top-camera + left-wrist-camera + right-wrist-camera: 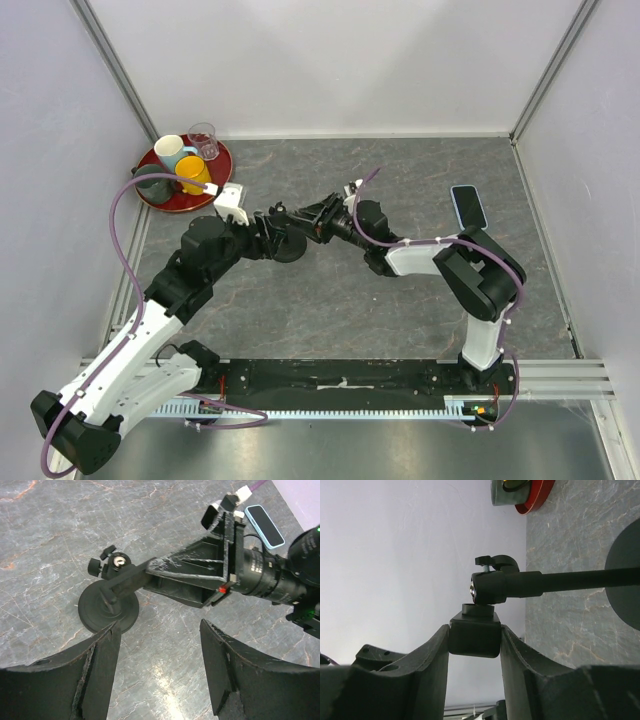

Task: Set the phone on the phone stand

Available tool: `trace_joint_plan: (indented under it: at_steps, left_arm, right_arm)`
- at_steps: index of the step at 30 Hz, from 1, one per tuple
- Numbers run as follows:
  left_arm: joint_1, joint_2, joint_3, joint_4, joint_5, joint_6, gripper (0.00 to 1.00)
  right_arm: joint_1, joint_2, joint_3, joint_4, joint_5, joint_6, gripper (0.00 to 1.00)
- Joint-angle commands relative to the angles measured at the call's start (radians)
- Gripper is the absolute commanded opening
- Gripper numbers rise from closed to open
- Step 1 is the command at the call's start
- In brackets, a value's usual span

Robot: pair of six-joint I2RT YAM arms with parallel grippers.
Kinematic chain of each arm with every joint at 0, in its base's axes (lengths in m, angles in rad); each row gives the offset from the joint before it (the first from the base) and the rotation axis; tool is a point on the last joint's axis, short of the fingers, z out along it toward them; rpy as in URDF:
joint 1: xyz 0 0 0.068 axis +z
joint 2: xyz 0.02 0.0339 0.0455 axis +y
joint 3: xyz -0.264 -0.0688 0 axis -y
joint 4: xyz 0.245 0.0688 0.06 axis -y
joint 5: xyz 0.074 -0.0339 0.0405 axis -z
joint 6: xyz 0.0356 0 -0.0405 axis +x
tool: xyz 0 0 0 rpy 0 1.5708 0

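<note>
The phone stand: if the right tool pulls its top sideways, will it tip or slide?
It would probably tip rather than slide: the right tool grips the phone stand at the top of a thin stem, well above its disc base. The ball joint with a thumb screw may swivel if loose.

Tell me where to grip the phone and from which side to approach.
Grip the phone across its long edges near mid-length, coming down from above: it lies flat, screen up, on the table, so likely only its narrow width fits between the jaws.

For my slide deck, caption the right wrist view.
Right gripper clamped on the phone stand by its head block, stem running across frame to its disc base.
</note>
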Motion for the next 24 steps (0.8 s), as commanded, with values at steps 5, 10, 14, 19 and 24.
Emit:
trace_joint_plan:
  at_steps: [5, 10, 14, 19, 24]
  left_arm:
    - [0.018, -0.013, -0.001, 0.06, 0.054, 0.009, 0.7]
    - [0.041, -0.007, -0.004, 0.07, 0.092, -0.002, 0.7]
    - [0.049, -0.013, -0.001, 0.067, 0.092, -0.002, 0.7]
    - [0.05, -0.017, -0.004, 0.069, 0.084, 0.001, 0.7]
    - [0.05, -0.005, -0.003, 0.064, 0.084, 0.003, 0.7]
  right_arm:
    - [0.02, 0.081, 0.013, -0.058, 0.049, 0.017, 0.0]
    - [0.017, 0.095, 0.027, -0.047, 0.041, 0.02, 0.0]
    - [0.019, 0.127, 0.002, 0.026, 0.053, 0.053, 0.0]
    - [0.019, 0.149, -0.014, 0.078, 0.059, 0.063, 0.0]
    - [0.017, 0.091, -0.016, -0.005, 0.064, -0.02, 0.31]
